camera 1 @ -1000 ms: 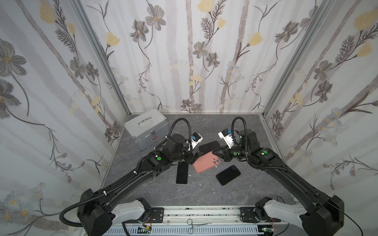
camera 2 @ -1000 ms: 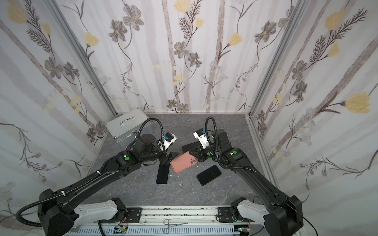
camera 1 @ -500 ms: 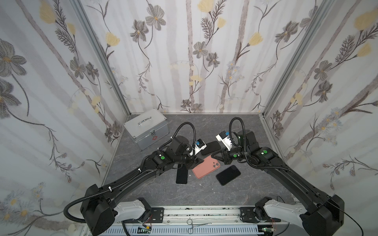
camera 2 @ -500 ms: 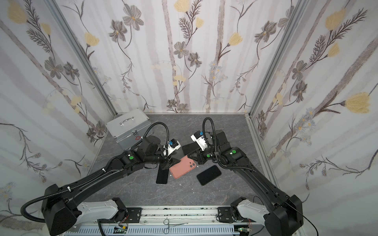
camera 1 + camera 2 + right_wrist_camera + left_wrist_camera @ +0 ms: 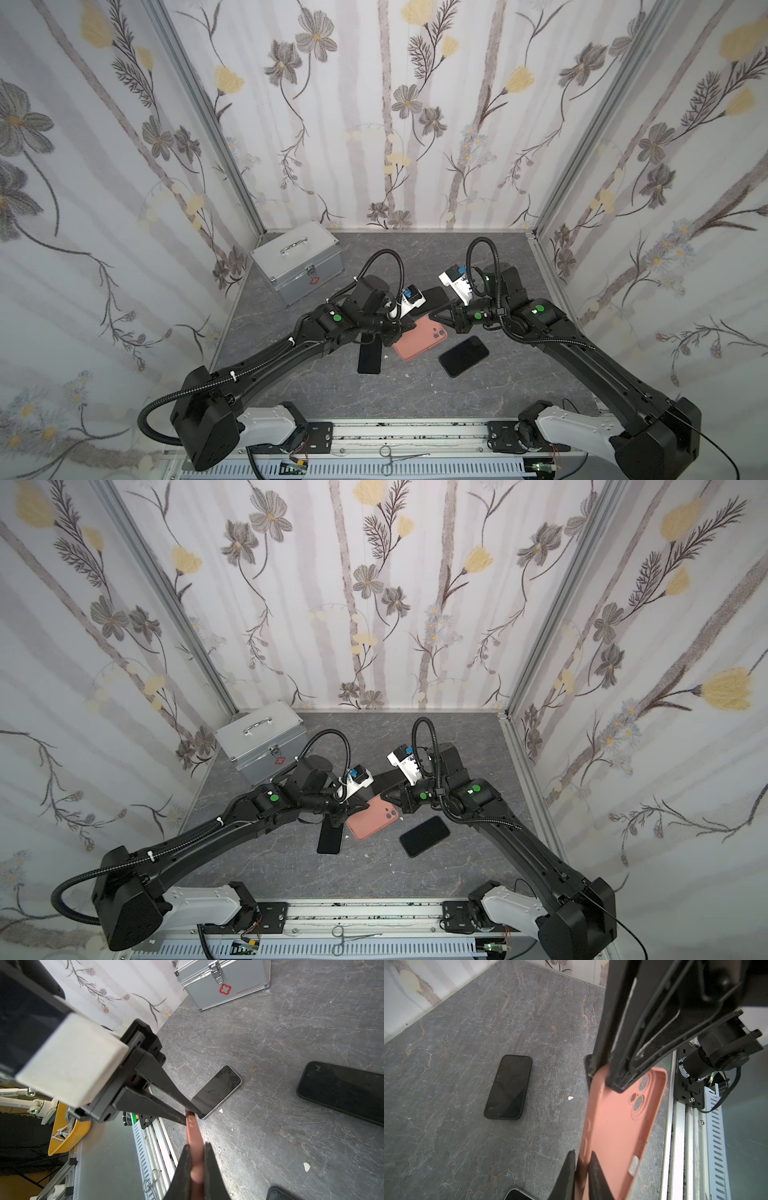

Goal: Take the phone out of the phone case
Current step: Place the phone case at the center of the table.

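Together, both arms reach in low over the bench (image 5: 332, 388), forearms converging at its middle. The left claw (image 5: 582, 1154) and right claw (image 5: 196, 1147) are each clamped on the same long side wall of the pink phone case (image 5: 419, 343), the left near the plain end and the right near the camera cutouts. The case hangs above the bench, back face up. Its long axis runs diagonally, with the camera end toward the far right. From the left wrist its inside looks hollow. A black phone (image 5: 463, 355) lies flat nearby, apart from it.
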Controlling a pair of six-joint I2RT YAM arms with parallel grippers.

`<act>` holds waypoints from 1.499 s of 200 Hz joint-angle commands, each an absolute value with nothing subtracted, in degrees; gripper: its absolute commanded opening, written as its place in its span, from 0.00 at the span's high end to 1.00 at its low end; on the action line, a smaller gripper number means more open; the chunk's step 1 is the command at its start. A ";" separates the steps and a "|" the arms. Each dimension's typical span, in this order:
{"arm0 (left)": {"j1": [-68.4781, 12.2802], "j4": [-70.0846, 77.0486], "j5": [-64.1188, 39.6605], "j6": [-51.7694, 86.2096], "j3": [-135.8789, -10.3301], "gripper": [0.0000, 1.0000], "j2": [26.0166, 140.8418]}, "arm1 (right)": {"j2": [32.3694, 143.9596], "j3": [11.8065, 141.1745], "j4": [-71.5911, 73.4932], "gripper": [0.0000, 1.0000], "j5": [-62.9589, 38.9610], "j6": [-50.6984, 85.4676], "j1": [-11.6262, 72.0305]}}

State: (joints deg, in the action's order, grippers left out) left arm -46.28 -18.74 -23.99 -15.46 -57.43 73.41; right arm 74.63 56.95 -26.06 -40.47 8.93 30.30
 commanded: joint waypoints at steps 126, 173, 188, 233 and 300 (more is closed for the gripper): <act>-44.01 -11.54 -2.39 4.79 -54.80 1.00 75.91 | 62.46 47.61 -6.21 0.26 -8.40 25.30 28.82; -34.77 -11.69 -4.20 12.68 -56.82 1.00 82.65 | 62.32 44.35 -7.06 0.00 2.09 33.99 26.23; -32.81 -11.69 -4.17 13.60 -58.77 1.00 85.88 | 61.74 43.63 -7.70 0.00 4.19 35.50 25.80; -27.75 -13.85 -5.53 15.91 -65.44 1.00 97.05 | 54.62 34.89 0.12 0.00 1.77 32.21 25.54; -23.85 -19.95 -7.31 13.67 -73.73 1.00 109.77 | 57.04 36.56 -5.17 0.00 -1.05 31.37 25.76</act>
State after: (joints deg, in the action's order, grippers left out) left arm -24.71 -17.41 -6.50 14.33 -71.79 107.50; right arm 56.49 35.79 -5.50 0.34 31.86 25.56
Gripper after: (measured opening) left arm 0.050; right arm 0.995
